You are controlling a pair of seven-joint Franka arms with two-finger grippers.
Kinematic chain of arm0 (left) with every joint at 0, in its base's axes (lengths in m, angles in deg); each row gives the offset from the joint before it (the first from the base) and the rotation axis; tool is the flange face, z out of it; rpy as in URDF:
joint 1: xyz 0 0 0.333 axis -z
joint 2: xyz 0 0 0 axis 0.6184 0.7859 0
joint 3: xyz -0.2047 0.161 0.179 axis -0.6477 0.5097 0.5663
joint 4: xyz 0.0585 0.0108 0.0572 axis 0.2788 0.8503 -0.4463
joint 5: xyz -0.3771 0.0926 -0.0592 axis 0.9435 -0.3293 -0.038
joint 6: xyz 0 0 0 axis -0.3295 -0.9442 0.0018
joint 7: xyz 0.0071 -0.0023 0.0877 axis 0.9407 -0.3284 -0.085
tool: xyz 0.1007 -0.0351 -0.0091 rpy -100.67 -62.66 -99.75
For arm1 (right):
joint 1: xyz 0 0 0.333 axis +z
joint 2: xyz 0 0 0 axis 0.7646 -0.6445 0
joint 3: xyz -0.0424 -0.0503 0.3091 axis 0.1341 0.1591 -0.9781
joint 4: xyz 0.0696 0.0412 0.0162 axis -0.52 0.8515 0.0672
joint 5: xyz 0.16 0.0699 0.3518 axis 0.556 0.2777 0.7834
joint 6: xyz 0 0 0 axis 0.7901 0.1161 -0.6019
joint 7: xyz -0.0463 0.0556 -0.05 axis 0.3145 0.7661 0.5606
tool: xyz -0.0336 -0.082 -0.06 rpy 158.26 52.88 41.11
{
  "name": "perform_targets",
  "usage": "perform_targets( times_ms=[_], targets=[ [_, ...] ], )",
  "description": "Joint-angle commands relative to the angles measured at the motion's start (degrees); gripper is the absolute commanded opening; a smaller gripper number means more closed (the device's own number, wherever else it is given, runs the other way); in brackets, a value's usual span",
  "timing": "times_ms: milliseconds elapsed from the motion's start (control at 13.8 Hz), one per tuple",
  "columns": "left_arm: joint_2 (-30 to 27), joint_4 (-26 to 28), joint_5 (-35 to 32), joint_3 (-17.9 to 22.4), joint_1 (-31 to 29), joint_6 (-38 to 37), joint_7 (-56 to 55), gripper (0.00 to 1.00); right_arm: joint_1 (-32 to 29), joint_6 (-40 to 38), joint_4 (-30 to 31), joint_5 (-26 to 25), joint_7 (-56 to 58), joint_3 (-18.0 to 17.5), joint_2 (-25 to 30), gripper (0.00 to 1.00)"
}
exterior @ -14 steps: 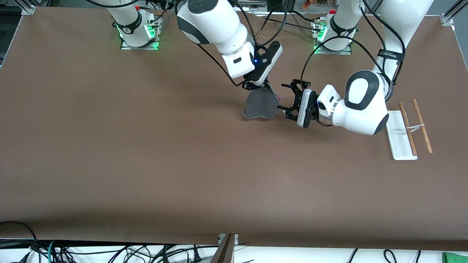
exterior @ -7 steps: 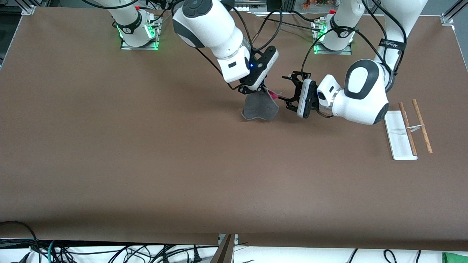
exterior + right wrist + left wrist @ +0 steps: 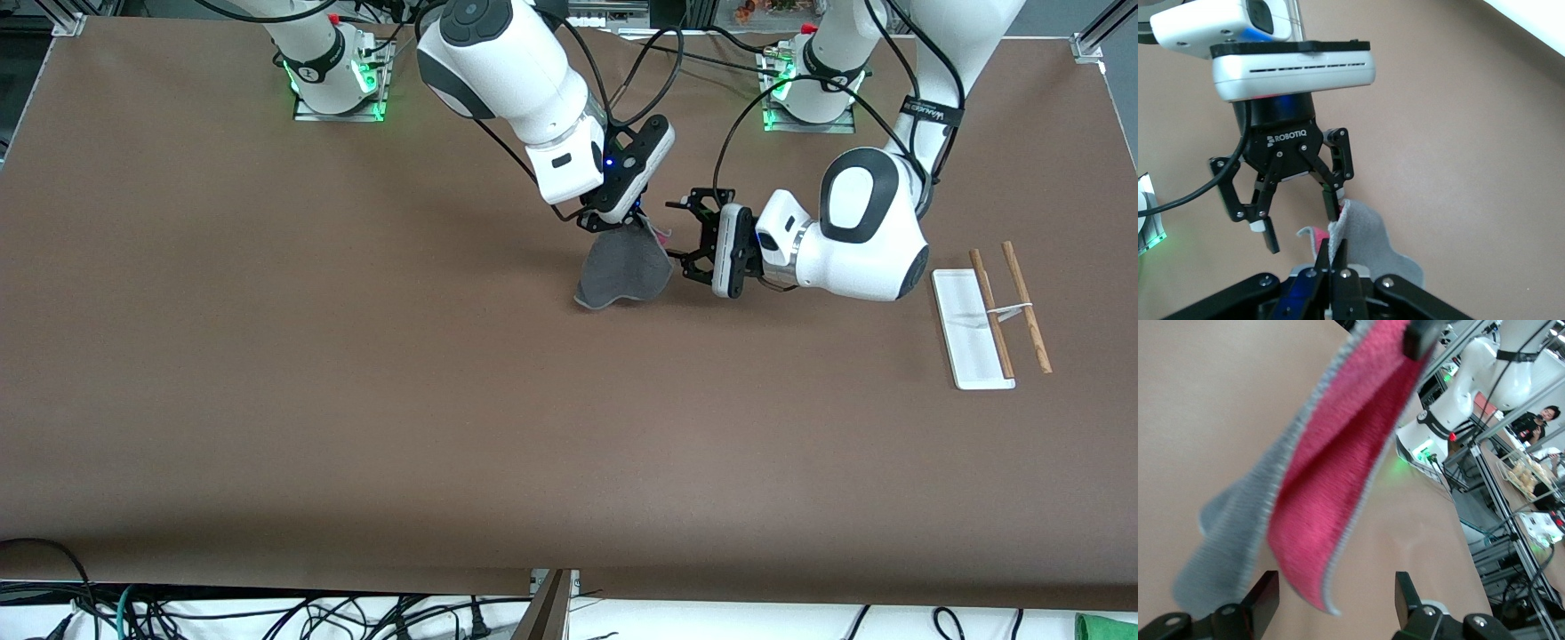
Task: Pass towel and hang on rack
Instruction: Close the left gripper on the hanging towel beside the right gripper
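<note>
The towel (image 3: 622, 269) hangs dark grey over the middle of the table, pinched at its top by my right gripper (image 3: 615, 220), which is shut on it (image 3: 1333, 259). My left gripper (image 3: 681, 233) is open beside the towel, at the edge toward the left arm's end. In the left wrist view the towel's pink-red face (image 3: 1338, 467) fills part of the frame, and its lower corner hangs between my open left gripper's (image 3: 1335, 600) fingers. In the right wrist view the left gripper (image 3: 1301, 223) stands open against the towel (image 3: 1368, 233). The rack (image 3: 1005, 307) stands toward the left arm's end.
The rack's white base plate (image 3: 965, 333) lies flat with two wooden rods (image 3: 1027, 307) above it. Brown table surface (image 3: 356, 373) spreads all around. Cables run along the table's front edge (image 3: 267, 613).
My left gripper has moved toward the towel and now has its edge between its open fingers. The right gripper shifted slightly, and the towel swung with it.
</note>
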Motion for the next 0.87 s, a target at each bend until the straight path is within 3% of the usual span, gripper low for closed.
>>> perform_targets(
  times_ms=[0, 72, 145, 217, 289, 796],
  targets=[
    [0.91, -1.61, 1.78, -0.43, 0.41, 1.03, 1.53, 0.78, -0.19, 0.60, -0.52, 0.16, 0.13, -0.43, -0.58, 0.00],
    [1.08, -1.62, 3.09, -0.60, 0.50, 1.11, 1.53, 0.71, -0.19, 0.60, -0.52, 0.16, 0.13, -0.52, -0.58, 0.00],
    [1.00, -1.62, 3.36, -0.69, 0.59, 1.55, 1.53, 0.43, -0.19, 0.60, -0.52, 0.16, 0.13, -0.43, -0.58, 0.00],
    [1.00, -1.62, 3.28, -0.78, 0.59, 1.64, 1.79, 0.05, -0.19, 0.60, -0.52, 0.16, 0.13, -0.43, -0.58, 0.00],
    [0.91, -1.62, 3.28, -0.78, 0.59, 1.64, 3.01, 0.00, -0.19, 0.60, -0.52, 0.16, 0.13, -0.43, -0.58, 0.00],
    [1.00, -1.53, 3.37, -0.78, 0.06, 1.47, 5.31, 0.00, -0.19, 0.43, -0.43, 0.25, -0.04, -0.43, -0.58, 0.00]
  ],
)
